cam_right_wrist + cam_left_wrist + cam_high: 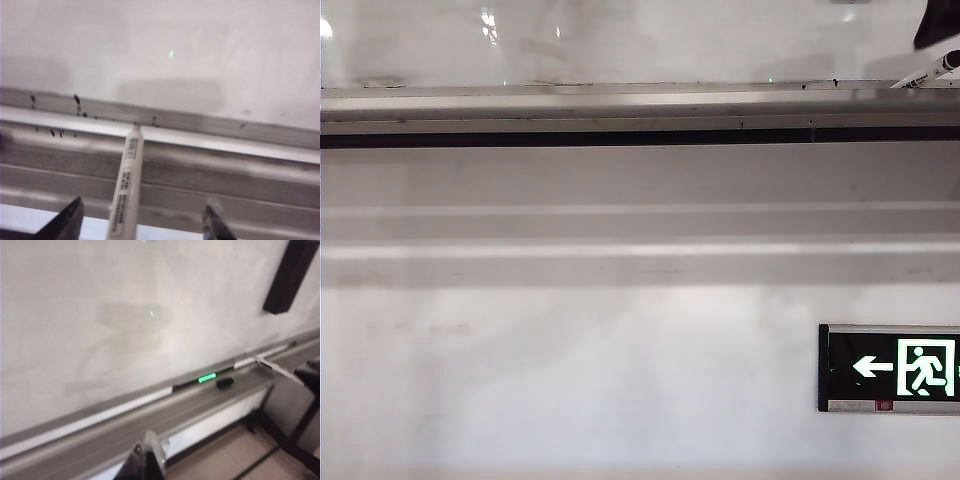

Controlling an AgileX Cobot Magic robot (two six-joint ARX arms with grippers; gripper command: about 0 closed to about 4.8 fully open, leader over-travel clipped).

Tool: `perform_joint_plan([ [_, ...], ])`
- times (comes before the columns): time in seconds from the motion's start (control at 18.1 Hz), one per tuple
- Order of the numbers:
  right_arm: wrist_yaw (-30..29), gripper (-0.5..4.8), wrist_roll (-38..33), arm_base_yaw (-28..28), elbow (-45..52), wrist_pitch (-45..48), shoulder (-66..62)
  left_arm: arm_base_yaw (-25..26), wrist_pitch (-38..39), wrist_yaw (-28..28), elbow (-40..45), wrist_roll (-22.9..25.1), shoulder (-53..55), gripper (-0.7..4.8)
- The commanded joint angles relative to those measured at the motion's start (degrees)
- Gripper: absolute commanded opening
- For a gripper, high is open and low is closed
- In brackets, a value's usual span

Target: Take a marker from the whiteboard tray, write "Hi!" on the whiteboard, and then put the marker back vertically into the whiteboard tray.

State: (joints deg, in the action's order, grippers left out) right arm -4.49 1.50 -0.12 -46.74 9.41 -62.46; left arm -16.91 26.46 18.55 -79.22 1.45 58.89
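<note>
The marker, white with dark print, leans with one end on the whiteboard tray below the glossy whiteboard. My right gripper is open; its two dark fingers stand wide on either side of the barrel, with gaps to both. In the exterior view the marker slants at the far right of the tray, black cap uppermost, under a dark part of that gripper. My left gripper is shut and empty, in front of the tray, far from the marker.
A small black object lies on the tray by a green glint. A dark bar hangs at the board's far end. Below the tray run pale moulding bands and a green exit sign. Black specks dot the tray's back edge.
</note>
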Motion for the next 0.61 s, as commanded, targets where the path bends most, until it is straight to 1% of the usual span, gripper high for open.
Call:
perform_joint_plan([
  [0.06,-1.9,3.05,0.1,0.3,-0.3,4.0,-3.5,0.0,-3.2,0.2,-0.3,0.0,-0.2,-0.05],
  [0.22,-1.6,3.03,0.1,0.2,-0.3,4.9,-5.5,0.0,-3.4,1.0,-0.3,0.0,-0.2,-0.05],
  [0.28,-1.6,2.79,0.1,0.2,-0.3,5.1,-5.5,0.0,-3.4,1.0,-0.3,0.0,-0.2,-0.05],
  [0.33,-1.6,2.29,0.1,0.2,-0.3,5.3,-5.4,0.0,-3.4,1.0,-0.3,0.0,-0.2,-0.05],
  [0.44,-1.6,1.82,0.1,0.2,-0.3,5.2,-5.5,0.0,-3.4,1.0,-0.3,0.0,-0.2,-0.05],
  [0.5,-1.6,1.43,0.1,0.2,-0.3,5.1,-5.5,0.0,-3.4,1.0,-0.3,0.0,-0.2,-0.05],
  [0.61,-1.6,1.06,0.1,0.2,-0.3,4.2,-5.5,0.0,-3.4,1.0,-0.3,0.0,-0.2,-0.05],
])
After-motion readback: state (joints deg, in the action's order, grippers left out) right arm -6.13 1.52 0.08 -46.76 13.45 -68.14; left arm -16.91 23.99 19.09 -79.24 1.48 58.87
